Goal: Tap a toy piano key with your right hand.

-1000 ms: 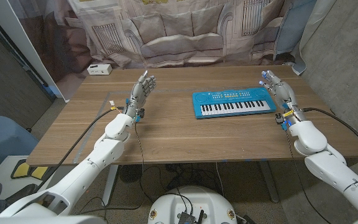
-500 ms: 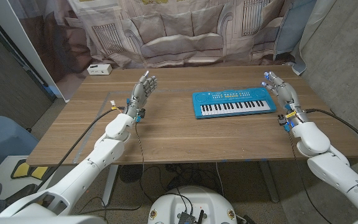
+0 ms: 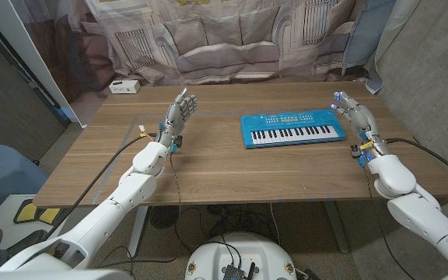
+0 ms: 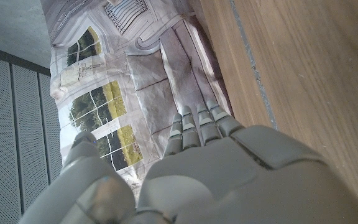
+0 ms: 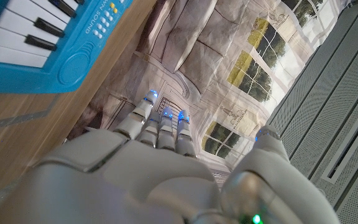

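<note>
The right hand [image 3: 356, 115] stands near the table's [image 3: 232, 167] right edge, fingers straight and loosely apart, holding nothing, just beside the blue toy piano [image 3: 292, 128] without touching it. The left hand [image 3: 178, 113] is likewise open-fingered, well apart. The piano's [image 5: 33, 43] corner reads "SOUND". A white box [image 3: 123, 87] sits at the far edge.

Bare table [image 3: 286, 167] between right robot hand [image 3: 354, 117] and toy piano [image 3: 290, 128]

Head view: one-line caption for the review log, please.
Both hands, left hand and right hand, open above the table; blue toy piano untouched.
</note>
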Robot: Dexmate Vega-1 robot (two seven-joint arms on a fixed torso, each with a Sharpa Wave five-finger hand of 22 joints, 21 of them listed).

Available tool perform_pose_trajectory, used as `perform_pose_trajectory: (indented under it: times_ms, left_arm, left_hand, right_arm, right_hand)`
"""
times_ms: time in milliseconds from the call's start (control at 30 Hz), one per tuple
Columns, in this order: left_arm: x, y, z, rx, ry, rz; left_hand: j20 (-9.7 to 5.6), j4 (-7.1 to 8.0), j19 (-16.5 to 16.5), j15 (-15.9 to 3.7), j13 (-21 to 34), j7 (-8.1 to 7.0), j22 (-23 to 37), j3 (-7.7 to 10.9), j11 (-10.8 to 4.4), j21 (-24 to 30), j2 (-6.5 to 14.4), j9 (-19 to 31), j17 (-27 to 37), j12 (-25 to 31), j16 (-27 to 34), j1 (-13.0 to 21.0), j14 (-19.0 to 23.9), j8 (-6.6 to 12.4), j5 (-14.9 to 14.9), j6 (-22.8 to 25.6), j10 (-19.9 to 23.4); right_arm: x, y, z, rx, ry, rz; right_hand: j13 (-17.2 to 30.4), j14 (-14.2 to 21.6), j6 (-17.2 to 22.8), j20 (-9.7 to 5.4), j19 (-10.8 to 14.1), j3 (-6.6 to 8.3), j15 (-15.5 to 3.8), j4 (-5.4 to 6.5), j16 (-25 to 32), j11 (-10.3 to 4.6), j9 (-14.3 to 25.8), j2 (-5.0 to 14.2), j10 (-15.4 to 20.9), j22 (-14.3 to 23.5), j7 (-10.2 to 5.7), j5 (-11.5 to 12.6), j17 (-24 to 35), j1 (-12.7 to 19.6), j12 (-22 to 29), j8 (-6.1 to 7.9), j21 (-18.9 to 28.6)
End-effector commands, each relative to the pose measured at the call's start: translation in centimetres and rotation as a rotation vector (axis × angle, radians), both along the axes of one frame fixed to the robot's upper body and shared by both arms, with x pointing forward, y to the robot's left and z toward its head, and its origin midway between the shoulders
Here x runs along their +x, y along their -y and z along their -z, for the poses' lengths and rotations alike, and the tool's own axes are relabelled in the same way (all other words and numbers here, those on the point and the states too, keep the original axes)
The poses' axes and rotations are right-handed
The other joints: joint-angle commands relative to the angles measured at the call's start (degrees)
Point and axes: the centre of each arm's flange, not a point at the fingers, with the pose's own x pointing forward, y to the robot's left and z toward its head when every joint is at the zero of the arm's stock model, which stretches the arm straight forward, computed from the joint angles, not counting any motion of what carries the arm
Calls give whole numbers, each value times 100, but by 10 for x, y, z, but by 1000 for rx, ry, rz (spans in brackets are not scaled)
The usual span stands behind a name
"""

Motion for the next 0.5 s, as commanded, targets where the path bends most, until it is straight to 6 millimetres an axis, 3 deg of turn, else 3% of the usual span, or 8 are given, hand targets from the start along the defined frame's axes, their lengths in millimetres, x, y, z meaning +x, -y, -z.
perform_pose_trajectory:
  times_ms: [33,267,367,500]
  left_arm:
    - [-1,0,-2,-24,30,-11]
    - [-1,0,-1,-14,20,-13]
    - [0,-1,0,-31,23,-13]
    - [-1,-2,-2,-26,27,-25]
  left_hand:
    - [45,-38,30,-11,12,3,19,13,3,4,-2,20,27,20,14,55,77,24,-9,96,93]
    - [42,-41,28,-12,13,7,19,16,-13,0,6,20,27,16,9,62,78,23,-9,110,100]
    - [50,-43,35,-14,13,-8,19,18,-34,0,12,20,27,31,16,67,106,38,-10,163,154]
    - [63,-48,65,-16,14,-5,19,21,-28,7,19,21,26,51,28,75,165,50,-11,231,232]
  right_arm:
    - [-7,5,0,-14,17,51]
    - [-10,6,1,-29,18,63]
    - [-11,6,2,-32,22,69]
    - [-13,7,3,-44,26,79]
  right_hand:
    - [7,134,105,-27,146,2,-18,-27,52,14,28,-13,131,16,19,24,9,79,65,-4,54]
    - [6,103,112,-42,120,3,-21,-35,32,-4,29,-7,77,15,13,28,3,94,32,-10,31]
    - [7,53,112,-34,82,-3,-10,-35,8,-91,30,-3,-50,14,12,32,3,95,-25,-18,6]
    - [8,15,132,-31,27,-6,-14,-37,-8,-65,31,0,-84,14,-27,35,2,100,-40,-16,-20]
